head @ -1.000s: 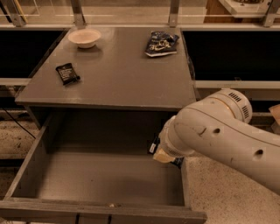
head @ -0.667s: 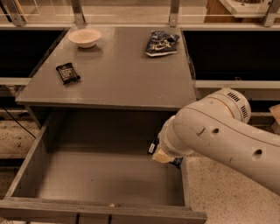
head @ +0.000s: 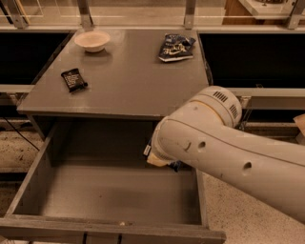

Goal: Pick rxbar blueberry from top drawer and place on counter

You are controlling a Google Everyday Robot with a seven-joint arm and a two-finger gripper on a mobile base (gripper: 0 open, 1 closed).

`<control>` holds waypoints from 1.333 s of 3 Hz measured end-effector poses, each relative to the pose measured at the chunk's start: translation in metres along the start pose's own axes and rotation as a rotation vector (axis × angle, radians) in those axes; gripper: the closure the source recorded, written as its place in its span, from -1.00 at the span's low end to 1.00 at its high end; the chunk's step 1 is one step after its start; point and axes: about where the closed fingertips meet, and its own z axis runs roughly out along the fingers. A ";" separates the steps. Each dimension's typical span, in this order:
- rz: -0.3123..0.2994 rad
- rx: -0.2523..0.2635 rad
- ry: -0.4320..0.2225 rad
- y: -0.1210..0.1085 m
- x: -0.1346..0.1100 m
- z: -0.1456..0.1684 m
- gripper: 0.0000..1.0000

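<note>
I count one bowl (head: 92, 40), one black wrapped bar (head: 74, 79) and one snack bag (head: 175, 47) on one counter (head: 128, 81), one top drawer (head: 114, 190) below, and one gripper (head: 157, 159), low at the drawer's right rear under the arm (head: 228, 147).

End effector (head: 156, 159) low at top drawer (head: 102, 190) right rear, below counter (head: 124, 81) edge.

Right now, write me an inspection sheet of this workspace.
Surface: counter, grey and flat; top drawer pulled open below it.
Job's things: rxbar blueberry, only a blue sliver showing under the arm at the drawer's right rear.
Clutter: bowl, black bar, snack bag, all on the counter.
Grippers: gripper inside the drawer at its right rear, mostly hidden by the arm.
Cables: dark cable on the ground, left.
Surroundings: speckled floor; railing posts behind.
</note>
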 end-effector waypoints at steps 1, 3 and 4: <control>-0.057 0.066 -0.005 -0.021 -0.038 -0.012 1.00; -0.045 0.091 0.015 -0.043 -0.035 -0.012 1.00; -0.014 0.102 0.041 -0.076 -0.030 -0.003 1.00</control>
